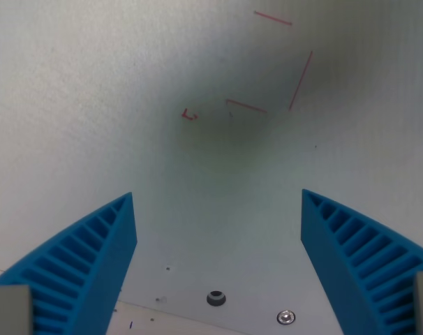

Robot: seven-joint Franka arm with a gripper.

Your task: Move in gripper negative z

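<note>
The gripper point(218, 199) is hanging over a pale table point(93, 91), its blue ribbed fingers point(93, 258) standing wide apart with nothing between them. Thin red lines point(301, 80) and a small red mark point(189, 115) are showing on the surface ahead, a soft shadow lying around them. Near the bottom edge a dark hole point(216, 299) and two screws point(286, 317) are sitting in the panel

No legible text; faint red marks point(267, 66).
</note>
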